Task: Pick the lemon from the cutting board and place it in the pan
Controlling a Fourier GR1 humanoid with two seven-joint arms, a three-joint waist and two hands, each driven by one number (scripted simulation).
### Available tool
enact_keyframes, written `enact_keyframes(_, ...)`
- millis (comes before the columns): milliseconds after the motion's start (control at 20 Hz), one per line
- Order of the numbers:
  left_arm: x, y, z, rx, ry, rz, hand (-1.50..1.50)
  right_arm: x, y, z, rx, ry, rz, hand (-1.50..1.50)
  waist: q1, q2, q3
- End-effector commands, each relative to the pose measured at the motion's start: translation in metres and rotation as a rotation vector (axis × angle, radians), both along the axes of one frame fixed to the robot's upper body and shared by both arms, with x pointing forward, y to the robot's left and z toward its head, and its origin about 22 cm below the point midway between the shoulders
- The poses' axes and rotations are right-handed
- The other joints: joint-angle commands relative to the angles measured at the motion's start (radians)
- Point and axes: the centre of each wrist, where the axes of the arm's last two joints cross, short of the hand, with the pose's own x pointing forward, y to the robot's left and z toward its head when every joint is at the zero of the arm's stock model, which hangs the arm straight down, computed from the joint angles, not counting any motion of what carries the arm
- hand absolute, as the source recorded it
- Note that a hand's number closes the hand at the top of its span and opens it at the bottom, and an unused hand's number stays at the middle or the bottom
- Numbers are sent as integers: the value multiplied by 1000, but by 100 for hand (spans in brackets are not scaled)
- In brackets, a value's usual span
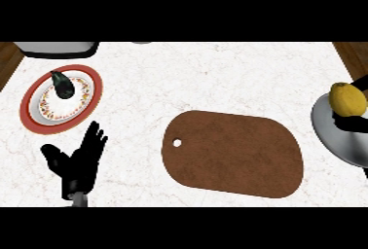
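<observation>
One yellow lemon [348, 99] sits pinched in the right hand [354, 123] over the grey metal pan [338, 138]; lower it gently before releasing. Left hand [81, 158] rests spread, near left.

Light falls evenly and brightly on the white tabletop [215, 73], with no hot spots. Shadows are faint: the board [233, 153] shows only a thin dark line along its lower edge, well right of the left hand's fingers [92, 141]. The plate [61, 97] above those fingers casts almost none. The pan [345, 141], at the far right edge, carries a soft pale sheen along its grey rim. The lemon [348, 99] over it is lit from above, brighter on top and duller below. Black hands read as near-flat silhouettes. Straight edges stay straight toward the corners.
</observation>
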Motion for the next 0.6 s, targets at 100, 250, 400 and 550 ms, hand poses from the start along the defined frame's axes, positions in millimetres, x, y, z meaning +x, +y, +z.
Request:
enact_keyframes(100,2,-7,-6,-7,2,-10,0,41,-47,-32,81,4,-16,150,15,6,0)
enact_keyframes(250,1,-12,3,9,-20,-33,0,51,-69,-37,78,-9,-20,150,27,9,2)
enact_keyframes(400,3,-14,3,-4,-1,-54,0,39,-99,-39,-73,25,-207,150,46,19,2)
enact_keyframes(550,8,-10,7,21,-11,-43,0,44,-100,-53,61,272,-97,-150,44,17,3)
